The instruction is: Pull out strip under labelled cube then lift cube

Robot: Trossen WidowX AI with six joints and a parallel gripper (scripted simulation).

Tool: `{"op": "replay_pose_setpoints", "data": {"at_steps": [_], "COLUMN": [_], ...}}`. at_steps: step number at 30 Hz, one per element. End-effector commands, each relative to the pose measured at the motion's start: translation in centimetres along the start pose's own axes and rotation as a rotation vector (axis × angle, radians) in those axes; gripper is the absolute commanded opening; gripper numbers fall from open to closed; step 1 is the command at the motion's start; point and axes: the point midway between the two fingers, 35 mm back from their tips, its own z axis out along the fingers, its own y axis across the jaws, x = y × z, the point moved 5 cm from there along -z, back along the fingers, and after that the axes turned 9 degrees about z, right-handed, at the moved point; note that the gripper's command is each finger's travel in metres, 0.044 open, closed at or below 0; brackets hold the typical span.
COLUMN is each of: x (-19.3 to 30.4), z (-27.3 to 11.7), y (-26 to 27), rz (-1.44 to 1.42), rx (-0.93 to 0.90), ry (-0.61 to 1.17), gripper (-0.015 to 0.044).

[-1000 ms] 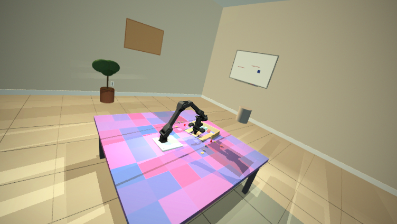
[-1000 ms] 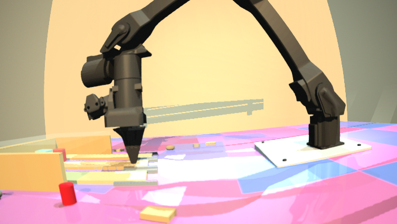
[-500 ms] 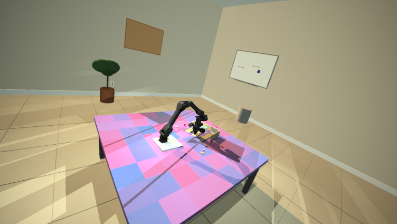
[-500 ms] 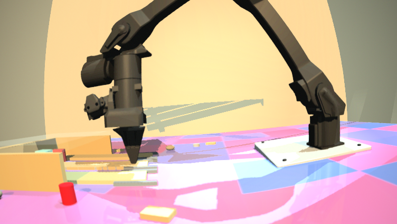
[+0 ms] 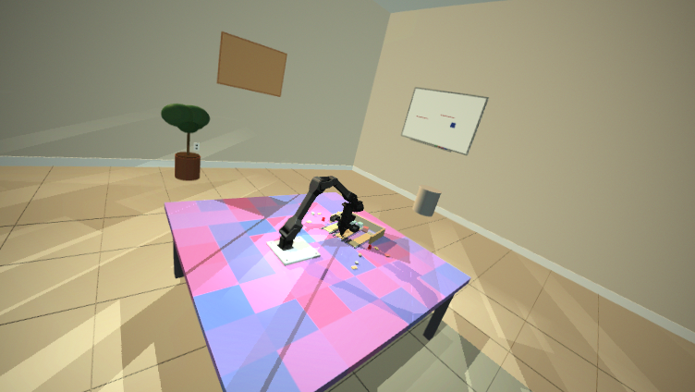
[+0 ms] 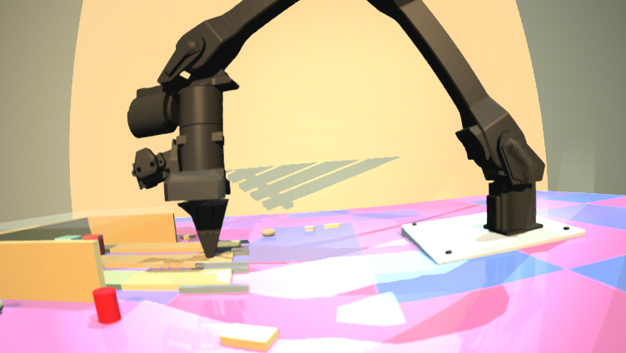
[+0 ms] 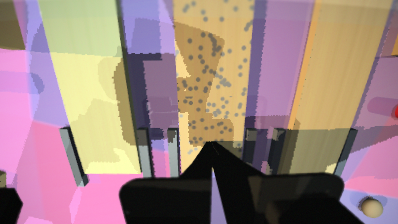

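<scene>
Table: patchwork top; in the exterior view the arm's base is set at right.
Box: open-fronted, at left, with strips reaching out rightward.
Labelled cube: cannot be singled out; a red block and a pale-green block are seen at the box, no label legible.
Speckled strip: middle one, apparently the one being worked.
Gripper: upright, fingers pressed together, nothing pinched, tips at the strip's right end; contact cannot be confirmed.
Pull: light, steady downward pressure should be kept and the strip drawn straight right, slowly, so that skidding is avoided.
Rails: grey; sideways drift towards them should be prevented.
</scene>
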Motion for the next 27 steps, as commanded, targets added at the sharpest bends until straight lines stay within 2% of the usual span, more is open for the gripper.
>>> {"op": "replay_pose_setpoints", "data": {"at_steps": [1, 27], "x": [0.0, 1.5], "z": [0.3, 0.5], "y": [0.0, -0.2], "rz": [0.004, 0.004], "rx": [0.002, 0.002], "ry": [0.002, 0.003], "gripper": [0.0, 0.0]}}
